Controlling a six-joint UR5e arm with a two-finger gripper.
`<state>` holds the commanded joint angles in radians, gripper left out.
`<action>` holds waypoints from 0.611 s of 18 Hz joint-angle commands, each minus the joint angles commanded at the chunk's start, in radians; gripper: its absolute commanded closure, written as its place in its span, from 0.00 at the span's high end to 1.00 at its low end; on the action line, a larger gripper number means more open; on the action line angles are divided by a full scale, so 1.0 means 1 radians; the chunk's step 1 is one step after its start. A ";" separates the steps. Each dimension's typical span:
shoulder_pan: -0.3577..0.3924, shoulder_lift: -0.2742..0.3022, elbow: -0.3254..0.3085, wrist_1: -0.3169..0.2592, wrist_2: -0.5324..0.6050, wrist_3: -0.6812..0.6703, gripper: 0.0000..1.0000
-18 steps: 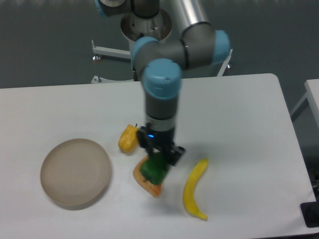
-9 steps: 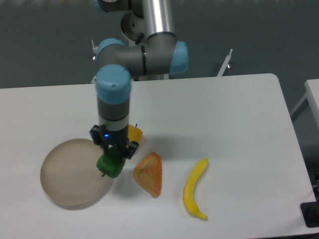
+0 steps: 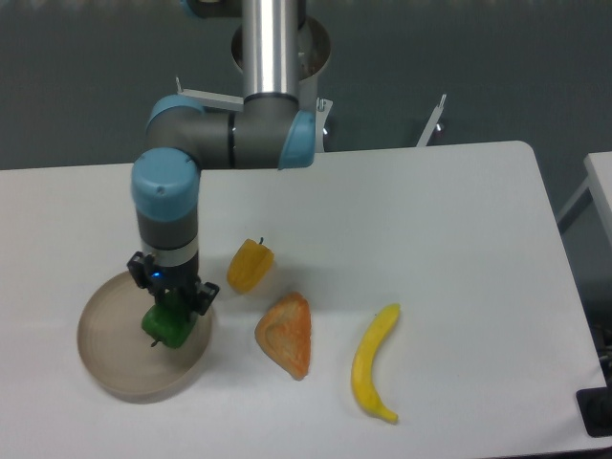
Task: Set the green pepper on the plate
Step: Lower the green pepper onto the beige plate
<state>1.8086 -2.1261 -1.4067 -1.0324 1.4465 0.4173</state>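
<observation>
The green pepper (image 3: 166, 326) is glossy bright green and sits between my fingers over the right half of the plate (image 3: 108, 355). The plate is a round beige dish with a raised rim at the front left of the table. My gripper (image 3: 170, 308) points straight down and is shut on the green pepper. I cannot tell whether the pepper touches the plate's surface or hangs above it.
A yellow pepper (image 3: 251, 265) lies right of the plate. An orange wedge-shaped food piece (image 3: 286, 334) lies in front of it, and a yellow banana (image 3: 374, 361) further right. The arm's base stands at the back of the white table (image 3: 430, 220).
My gripper has carried the green pepper leftward from above the orange wedge, past the plate's right rim, to over the plate. The yellow pepper is uncovered again.
</observation>
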 joint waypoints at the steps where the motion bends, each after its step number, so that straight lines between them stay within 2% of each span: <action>1: -0.003 -0.002 0.000 0.000 0.000 0.000 0.47; 11: -0.023 -0.011 0.003 0.002 -0.002 -0.035 0.48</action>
<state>1.7856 -2.1368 -1.4036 -1.0308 1.4450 0.3822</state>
